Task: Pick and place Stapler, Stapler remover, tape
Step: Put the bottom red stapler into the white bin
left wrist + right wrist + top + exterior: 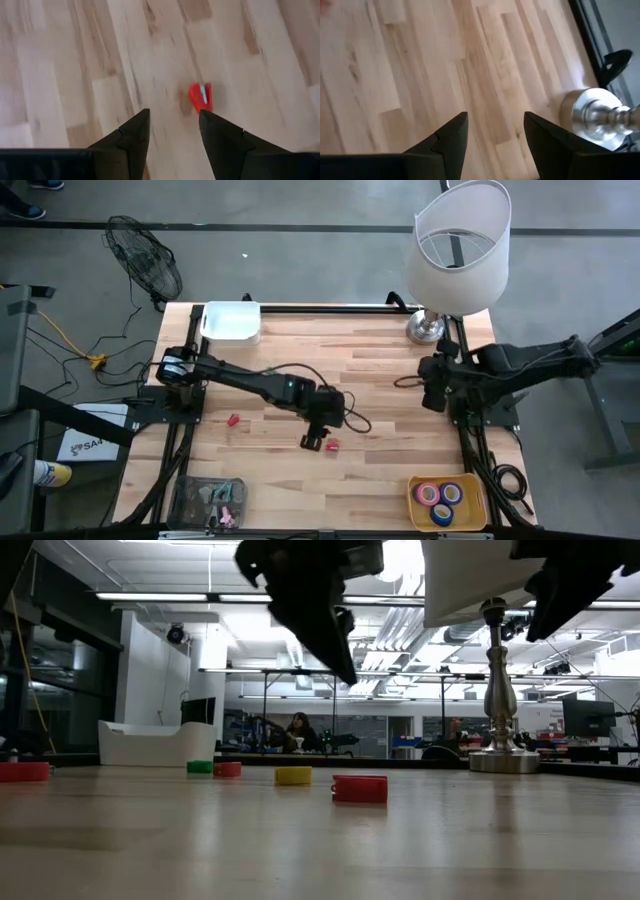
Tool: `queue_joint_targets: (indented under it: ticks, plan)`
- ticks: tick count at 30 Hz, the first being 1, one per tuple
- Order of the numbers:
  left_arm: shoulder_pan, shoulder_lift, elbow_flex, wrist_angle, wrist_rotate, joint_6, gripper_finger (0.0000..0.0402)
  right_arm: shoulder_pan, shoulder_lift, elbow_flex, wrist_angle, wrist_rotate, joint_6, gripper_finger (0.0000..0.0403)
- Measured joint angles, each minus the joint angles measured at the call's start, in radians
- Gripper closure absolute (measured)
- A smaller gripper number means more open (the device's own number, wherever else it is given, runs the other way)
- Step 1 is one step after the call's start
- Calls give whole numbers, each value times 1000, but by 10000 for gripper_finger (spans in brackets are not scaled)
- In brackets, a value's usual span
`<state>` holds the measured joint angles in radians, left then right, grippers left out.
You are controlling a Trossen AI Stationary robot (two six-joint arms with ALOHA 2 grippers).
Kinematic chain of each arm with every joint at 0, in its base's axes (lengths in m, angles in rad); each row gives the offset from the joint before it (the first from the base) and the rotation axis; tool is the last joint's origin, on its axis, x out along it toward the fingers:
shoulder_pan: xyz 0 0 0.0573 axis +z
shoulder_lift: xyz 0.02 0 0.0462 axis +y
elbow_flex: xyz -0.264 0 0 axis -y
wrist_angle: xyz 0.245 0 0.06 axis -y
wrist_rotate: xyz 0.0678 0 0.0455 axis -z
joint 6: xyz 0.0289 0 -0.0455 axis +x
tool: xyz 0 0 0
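Stapler remover (201, 97), small red thing, sits mid-worktop a bit toward the front edge. Left hand (172, 131) hangs above it, fingers apart, empty. Imo shift over so it's centred btwn fingers, then drop straight down. Right hand (495, 132) idles open near the lamp (455, 240).

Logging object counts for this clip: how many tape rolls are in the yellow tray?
3, bunched in the yellow tray at the table's near right corner: pink roll, blue roll, purple roll. Others could be hidden underneath.
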<state>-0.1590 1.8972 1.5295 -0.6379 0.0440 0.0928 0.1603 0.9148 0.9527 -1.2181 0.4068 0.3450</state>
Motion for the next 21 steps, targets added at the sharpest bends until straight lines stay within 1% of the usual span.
queue_joint_targets:
  ticks: [3,6,9,12,13,16,17,20,21]
  plan:
    - [-29,22,1,22,-9,-49,219,-60,0,0,45,-23,-76,218]
    - [-51,53,0,32,-8,-95,188,-114,0,0,90,-64,-138,219]
    - [-62,79,0,72,21,-98,154,-159,0,0,117,-97,-181,221]
    - [-67,109,1,120,30,-97,130,-202,0,0,120,-114,-212,221]
    - [-67,111,-2,110,31,-97,124,-216,0,0,119,-122,-222,221]
    - [-64,136,4,148,33,-100,119,-260,-5,0,121,-168,-242,221]
    - [-64,137,1,129,36,-98,119,-272,-8,-1,128,-186,-250,221]
    - [-64,162,5,182,44,-98,121,-306,-48,-21,152,-219,-268,222]
    - [-64,164,2,164,44,-97,121,-313,-66,-32,159,-220,-269,222]
